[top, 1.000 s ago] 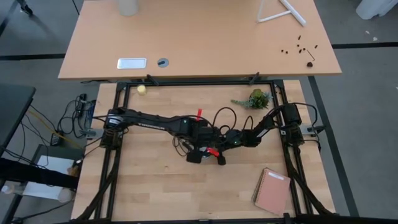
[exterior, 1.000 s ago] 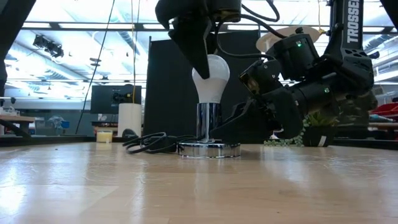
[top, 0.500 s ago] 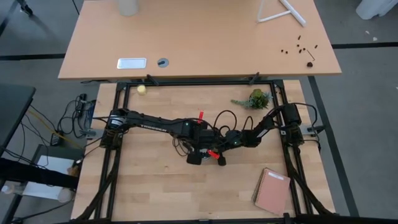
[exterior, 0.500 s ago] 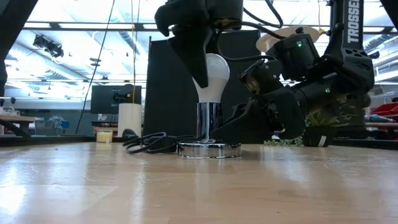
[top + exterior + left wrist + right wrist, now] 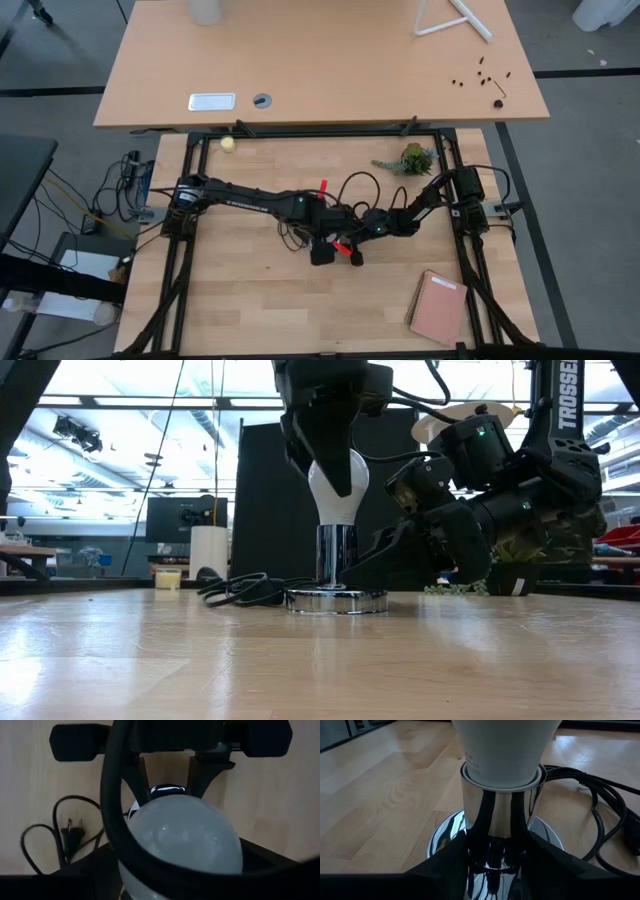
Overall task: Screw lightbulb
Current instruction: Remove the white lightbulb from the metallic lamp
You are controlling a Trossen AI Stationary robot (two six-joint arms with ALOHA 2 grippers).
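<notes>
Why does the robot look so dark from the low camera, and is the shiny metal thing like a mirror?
Low view: bright windows behind leave both arms in silhouette, while the small white pear-shaped lightbulb glows pale. Right wrist view: yes, the shiny chrome socket stand mirrors dark pincer shapes. Left wrist view: the bulb looks soft and blurry up close.

Black cord (image 5: 240,589) beside socket (image 5: 335,565)

Your hidden items, by view:
- High view: lightbulb concealed beneath the left gripper (image 5: 322,250).
- Low view: lightbulb (image 5: 339,485) crown covered by that gripper.
- Right wrist view: bulb top cropped; black cord (image 5: 600,815) leaves the frame.
- Left wrist view: socket (image 5: 167,790) mostly behind the bulb.
</notes>
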